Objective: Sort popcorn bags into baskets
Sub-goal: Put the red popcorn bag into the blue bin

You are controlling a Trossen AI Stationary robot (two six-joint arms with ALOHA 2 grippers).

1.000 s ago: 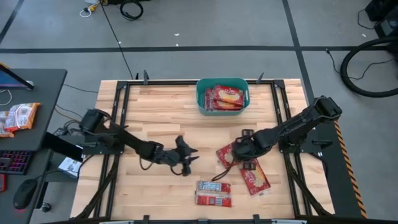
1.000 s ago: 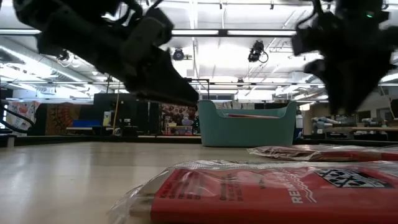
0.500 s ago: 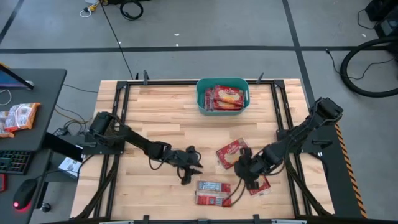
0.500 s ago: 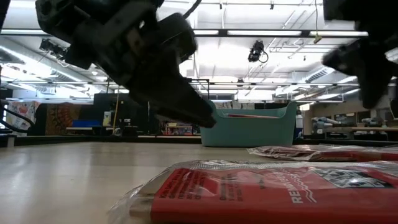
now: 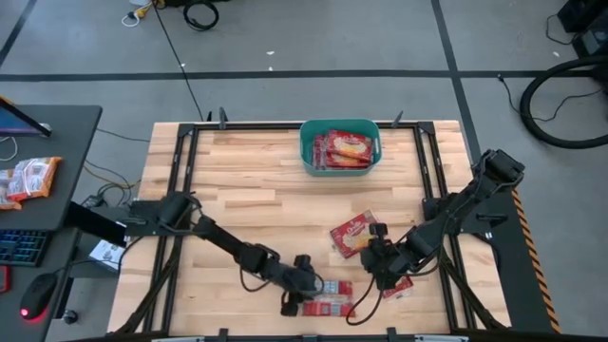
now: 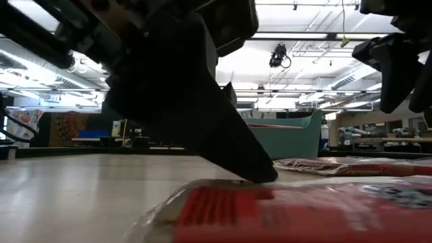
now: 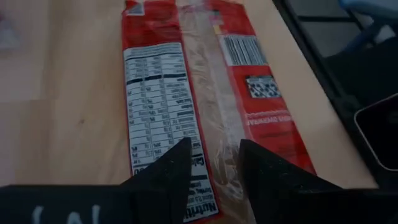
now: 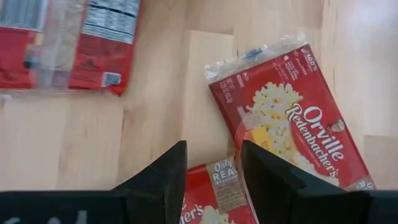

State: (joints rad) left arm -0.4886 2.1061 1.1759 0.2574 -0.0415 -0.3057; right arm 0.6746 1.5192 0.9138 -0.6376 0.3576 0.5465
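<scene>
From above, the left claw (image 5: 306,288) is seen over a back-up popcorn bag (image 5: 328,296) at the table's (image 5: 237,180) 6 o'clock edge; the basket (image 5: 340,145) sits at 12. In the wrist views, both claws are held apart, the right claw (image 8: 211,165) above a front-up bag (image 8: 283,121)

Grey floor (image 5: 285,38) — taped lines — black desk (image 5: 66,123) (left), strip-lit ceiling (image 6: 297,34).

Orange-red packet (image 5: 27,179), keyboard (image 5: 21,247) & mouse (image 5: 39,296) on side desk (image 5: 66,123).
</scene>
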